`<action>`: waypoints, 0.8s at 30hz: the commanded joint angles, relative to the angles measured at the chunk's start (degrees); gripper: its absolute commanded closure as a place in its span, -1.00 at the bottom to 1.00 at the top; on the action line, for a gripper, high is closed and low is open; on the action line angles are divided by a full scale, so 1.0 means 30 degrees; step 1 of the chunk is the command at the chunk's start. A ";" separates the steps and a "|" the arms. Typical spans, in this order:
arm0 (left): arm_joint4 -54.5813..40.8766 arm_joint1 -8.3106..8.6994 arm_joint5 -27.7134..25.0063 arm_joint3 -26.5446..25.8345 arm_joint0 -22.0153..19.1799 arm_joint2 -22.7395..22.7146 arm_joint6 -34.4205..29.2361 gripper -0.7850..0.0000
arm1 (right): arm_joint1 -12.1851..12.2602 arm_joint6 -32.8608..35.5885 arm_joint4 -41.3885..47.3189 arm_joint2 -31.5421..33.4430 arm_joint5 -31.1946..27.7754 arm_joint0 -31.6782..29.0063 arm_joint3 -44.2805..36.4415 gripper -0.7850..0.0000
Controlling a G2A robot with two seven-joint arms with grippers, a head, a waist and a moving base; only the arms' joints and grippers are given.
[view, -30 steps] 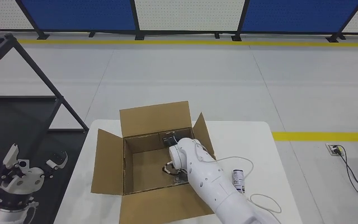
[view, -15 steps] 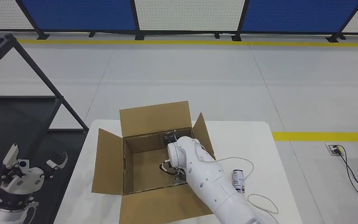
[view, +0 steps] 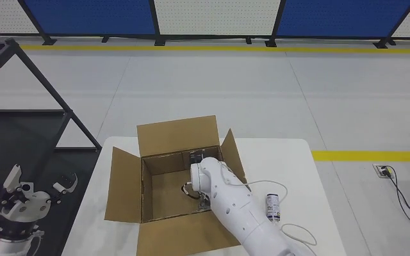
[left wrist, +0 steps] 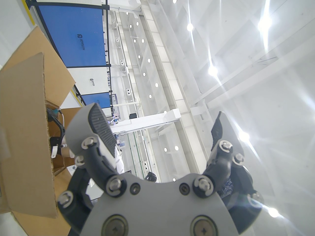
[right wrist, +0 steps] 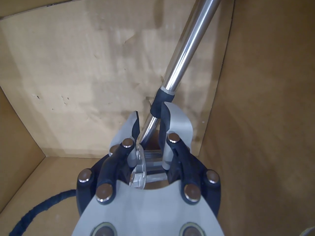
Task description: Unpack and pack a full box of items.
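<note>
Left: the left gripper [view: 41, 176] sits off the table's left edge, beside the near left corner, well apart from the cardboard box [view: 176, 134]. In its wrist view the left gripper [left wrist: 157, 114] points up toward the ceiling lights. Its two ribbed pads [left wrist: 99, 121] are spread wide with nothing between them, and a flap of the box [left wrist: 24, 124] stands at the side.

Centre: the box stands open on the white table [view: 301, 166] with all four flaps folded outward. The robot's right arm [view: 230, 205] reaches down into the box, toward its right-hand wall.

Inside the box: the right gripper [right wrist: 150, 114] has its jaws part open over a polished metal rod [right wrist: 187, 40]. The fingers stand apart without gripping the thin lower shaft, and one overlaps in view the black collar [right wrist: 157, 99] where the shaft widens. The rod is tilted, and its far end leans into an upper corner where two box walls meet. The cardboard floor [right wrist: 73, 62] beside it is scuffed. A small clear part sits at the rod's lower end between the fingers; what it is cannot be told.

Right: a small can [view: 272, 208] lies on the table just beside the arm, outside the box.
</note>
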 commanded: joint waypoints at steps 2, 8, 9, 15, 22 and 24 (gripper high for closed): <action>0.0000 0.0000 0.0000 0.0000 0.0000 0.0000 0.0000 -1.00 | -0.0142 -0.0329 0.0201 0.0032 0.0435 0.0145 0.0372 0.47; 0.0000 0.0000 0.0000 0.0000 0.0000 0.0000 0.0000 -1.00 | -0.0413 -0.0973 0.0490 0.0077 0.1315 0.0448 0.1150 0.44; 0.0000 0.0000 0.0000 0.0000 0.0000 0.0000 0.0000 -1.00 | -0.0469 -0.1038 0.0523 0.0059 0.1431 0.0486 0.1265 0.41; 0.0000 0.0000 0.0000 0.0000 0.0000 0.0000 0.0000 -1.00 | -0.0795 -0.1559 0.0670 -0.0058 0.2042 0.0673 0.1918 0.44; 0.0000 0.0000 0.0000 0.0000 0.0000 0.0000 0.0000 -1.00 | -0.1134 -0.2206 0.0917 -0.0100 0.2502 0.0877 0.2693 0.47; 0.0000 0.0000 0.0000 0.0000 0.0000 0.0000 0.0000 -1.00 | -0.1213 -0.2339 0.0997 -0.0084 0.2615 0.0985 0.2962 0.46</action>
